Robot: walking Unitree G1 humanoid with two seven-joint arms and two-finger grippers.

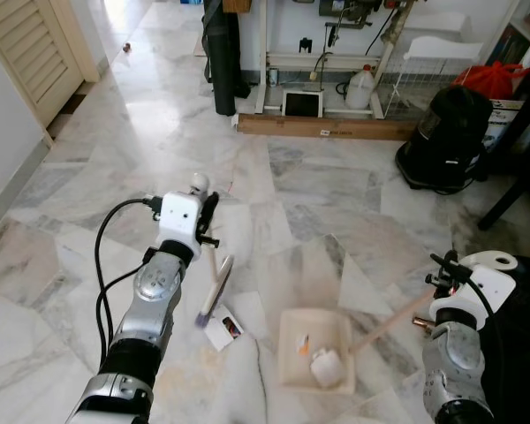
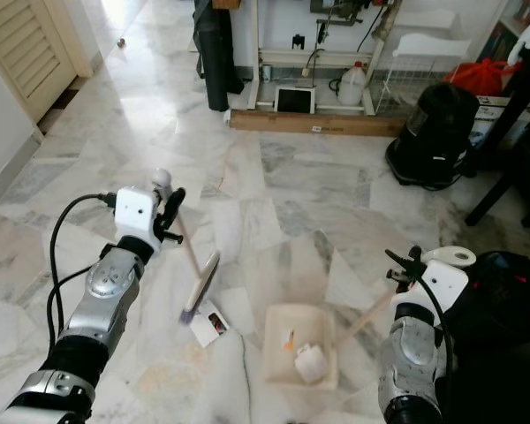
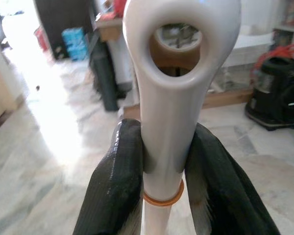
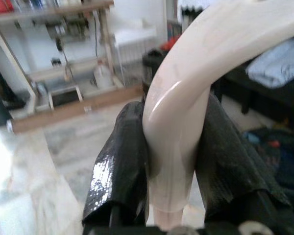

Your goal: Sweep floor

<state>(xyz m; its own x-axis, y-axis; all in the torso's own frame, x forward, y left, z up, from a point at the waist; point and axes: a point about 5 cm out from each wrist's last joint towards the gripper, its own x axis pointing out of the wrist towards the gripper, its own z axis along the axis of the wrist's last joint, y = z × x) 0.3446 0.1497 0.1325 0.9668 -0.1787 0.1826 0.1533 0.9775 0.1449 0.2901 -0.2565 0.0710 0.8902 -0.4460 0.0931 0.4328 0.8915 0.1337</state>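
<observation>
Left gripper: the left gripper (image 3: 164,161) is on the near left, and its two black fingers (image 3: 117,186) pinch the white handle of the broom (image 1: 214,283) just below the handle's looped end.
Broom: its stick slants down and to the right from the left gripper; the brush head rests on the marble floor (image 1: 336,194), left of the dustpan.
Right gripper: the right gripper (image 4: 174,147) is on the near right, with its fingers (image 4: 122,161) pressed on either side of the cream handle of the dustpan (image 1: 316,349).
Dustpan: a cream tray lying flat on the floor between the two arms, near the robot; its long handle rises to the right into the right gripper.
In the dustpan: a crumpled white scrap (image 1: 325,367) and a small orange bit (image 1: 304,344) lie inside the tray.
Card: a small white card (image 1: 223,329) lies on the floor just beside the brush head, left of the dustpan.
Far side: a wooden plank (image 1: 327,127) lies along the floor under a white rack (image 1: 267,53); a tablet (image 1: 302,103) and a white jug (image 1: 360,88) stand by it.
Far right: a black vacuum cleaner (image 1: 446,137) sits on the floor, with a red bag (image 1: 490,78) behind it.
Far left: a louvred door (image 1: 35,49) stands at the wall, and a dark bag (image 1: 221,53) stands upright left of the rack.
</observation>
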